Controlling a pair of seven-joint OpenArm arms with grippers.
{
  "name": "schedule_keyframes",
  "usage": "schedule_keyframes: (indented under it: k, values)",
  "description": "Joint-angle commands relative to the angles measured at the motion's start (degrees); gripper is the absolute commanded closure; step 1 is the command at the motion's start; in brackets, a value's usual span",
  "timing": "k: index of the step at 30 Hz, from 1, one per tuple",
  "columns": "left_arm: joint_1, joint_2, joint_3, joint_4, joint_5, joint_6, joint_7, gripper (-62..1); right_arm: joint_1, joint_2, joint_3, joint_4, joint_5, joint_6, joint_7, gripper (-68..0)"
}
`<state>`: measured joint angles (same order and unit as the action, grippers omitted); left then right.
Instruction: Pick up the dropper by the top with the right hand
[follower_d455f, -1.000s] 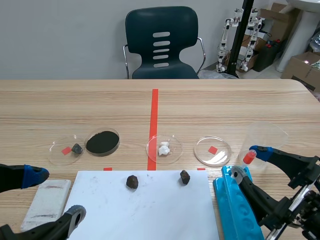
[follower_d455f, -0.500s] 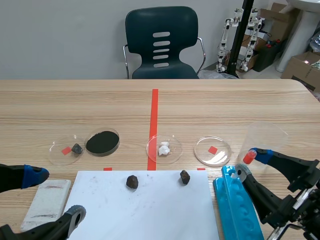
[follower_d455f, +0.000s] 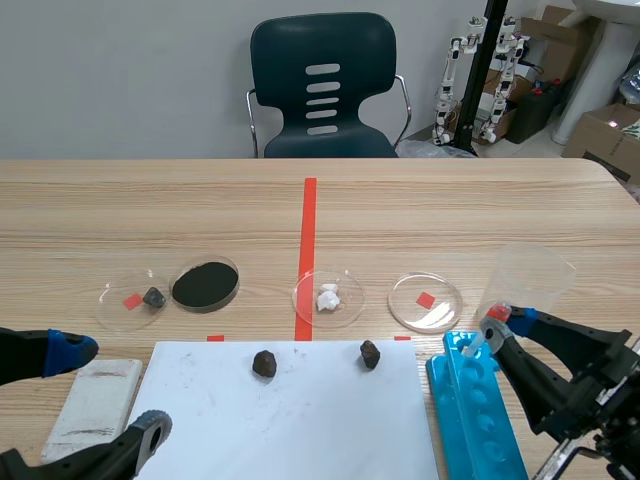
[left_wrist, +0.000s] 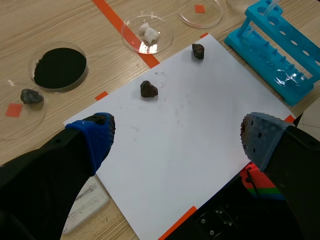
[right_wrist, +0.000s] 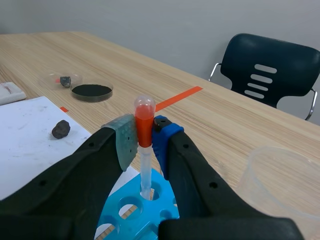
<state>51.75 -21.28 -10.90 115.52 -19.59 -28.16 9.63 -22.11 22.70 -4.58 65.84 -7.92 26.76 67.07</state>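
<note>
At the near right of the table, the right gripper (right_wrist: 144, 134) has its two padded fingers closed on the orange-red rubber bulb of the clear plastic dropper (right_wrist: 143, 116), gripping it by the top as asked. The dropper stands upright, its stem down in a far hole of the bright blue plastic tube rack (follower_d455f: 478, 415), so the grasp looks made and the lift not yet done. The next move, I judge, calls for a straight pull upward, so the stem clears the hole without tipping the rack, and a squeeze gentle enough not to crush the bulb. Just to the far right of the rack stands a clear plastic beaker (follower_d455f: 530, 272), near enough to be knocked by a sideways swing. Left of the rack lies a white paper sheet (follower_d455f: 290, 420) bearing two dark rocks (follower_d455f: 264, 363); the left gripper (left_wrist: 177, 132) hangs over it at the near left with fingers wide apart, holding nothing. Beyond the sheet a row of round clear petri dishes (follower_d455f: 425, 302) crosses the pale wooden table (follower_d455f: 450, 205). Past the far edge a dark teal plastic chair (follower_d455f: 322, 85) stands before a plain grey wall
</note>
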Motion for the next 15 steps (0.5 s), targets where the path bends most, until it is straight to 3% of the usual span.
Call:
schedule_keyframes:
  k: [1, 5, 15]
  values:
    - [0.44, 0.28, -0.11, 1.53, -0.79, -0.11, -0.81, -52.7, 0.0, 0.96, 0.55, 0.79, 1.03, -0.02, 1.05, -7.6]
    - [0.44, 0.28, -0.11, 1.53, -0.79, -0.11, -0.81, -52.7, 0.0, 0.96, 0.55, 0.79, 1.03, 0.0, 1.05, -3.5]
    - [0.44, 0.28, -0.11, 1.53, -0.79, -0.11, -0.81, -52.7, 0.02, 1.09, 0.55, 0.79, 1.05, 0.0, -0.81, -3.3]
